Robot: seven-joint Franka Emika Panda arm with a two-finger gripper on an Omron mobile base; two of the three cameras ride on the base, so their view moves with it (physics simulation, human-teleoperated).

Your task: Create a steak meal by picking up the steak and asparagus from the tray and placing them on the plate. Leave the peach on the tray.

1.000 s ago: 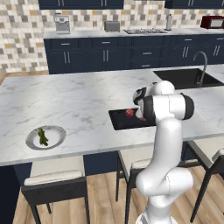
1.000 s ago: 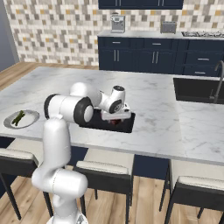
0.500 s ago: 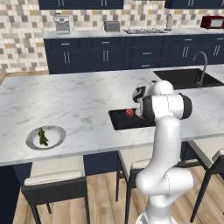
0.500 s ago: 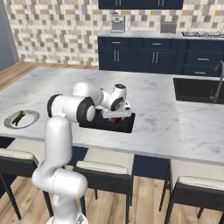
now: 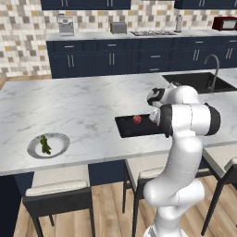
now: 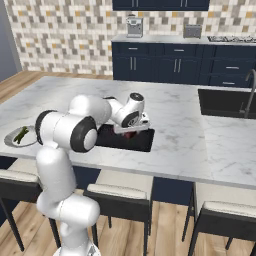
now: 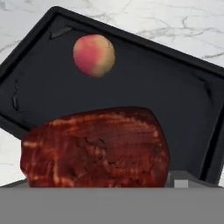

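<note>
- The asparagus (image 5: 45,144) is on the plate (image 5: 61,139).
- The end effector (image 6: 131,131) holds the steak (image 7: 96,148) above the tray.
- Next: carry the steak to the plate.

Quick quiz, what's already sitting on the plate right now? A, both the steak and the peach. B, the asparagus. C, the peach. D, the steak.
B: the green asparagus lies on the plate at the counter's left end, while the peach is on the black tray and the steak is in the gripper.
</note>
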